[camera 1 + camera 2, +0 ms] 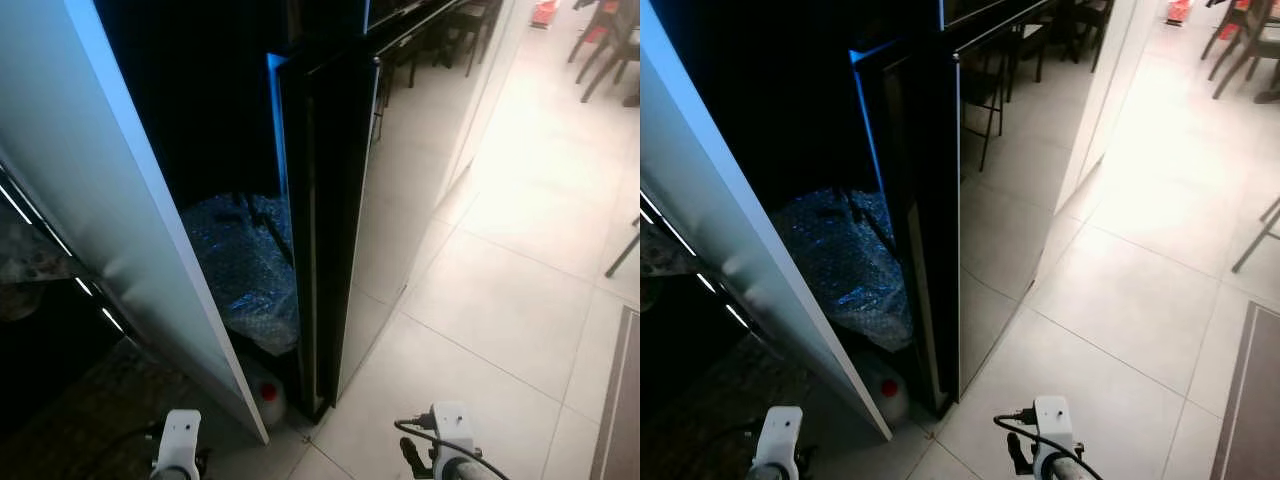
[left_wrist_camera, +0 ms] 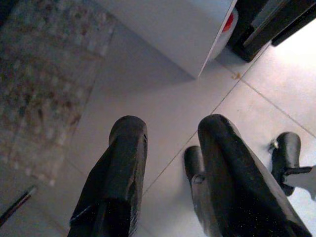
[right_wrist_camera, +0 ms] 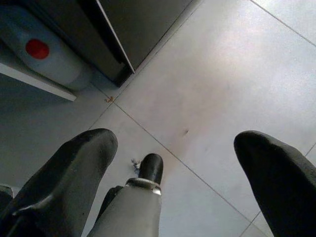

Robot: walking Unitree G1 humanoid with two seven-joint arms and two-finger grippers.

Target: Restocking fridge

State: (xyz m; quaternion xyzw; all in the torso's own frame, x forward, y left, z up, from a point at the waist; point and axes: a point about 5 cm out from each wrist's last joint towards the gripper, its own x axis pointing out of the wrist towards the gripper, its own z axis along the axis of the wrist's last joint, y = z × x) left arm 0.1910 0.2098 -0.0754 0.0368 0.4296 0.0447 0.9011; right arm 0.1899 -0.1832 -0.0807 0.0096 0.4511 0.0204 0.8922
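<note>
1. Pale floor tiles (image 1: 520,300) fill the room ahead; chairs (image 1: 600,40) stand far off, well beyond the right pincer.
2. Task object: the fridge (image 1: 330,200), a tall dark cabinet standing ahead of both pincers. A white panel stands beside it, with the lower corner just ahead of the left pincer (image 2: 170,168).
3. Orientation: the long axis of the fridge runs vertically. It is shut; the dark, glossy front door faces the floor ahead of the right pincer (image 3: 175,182).
4. Beside the fridge: crinkled bubble wrap lies in the dark gap. A white jug with a red cap (image 3: 47,52) sits on the floor at the cabinet foot, between panel and cabinet, near both pincers.
5. Pincer state: both hang low over the tiles, fingers apart, holding nothing.
6. Step in hand, as judged: approach with no stock item yet picked up.
7. Recommended practice: keep the left arm clear of the panel edge, avoid knocking the jug, and open the fridge door before reaching in.
</note>
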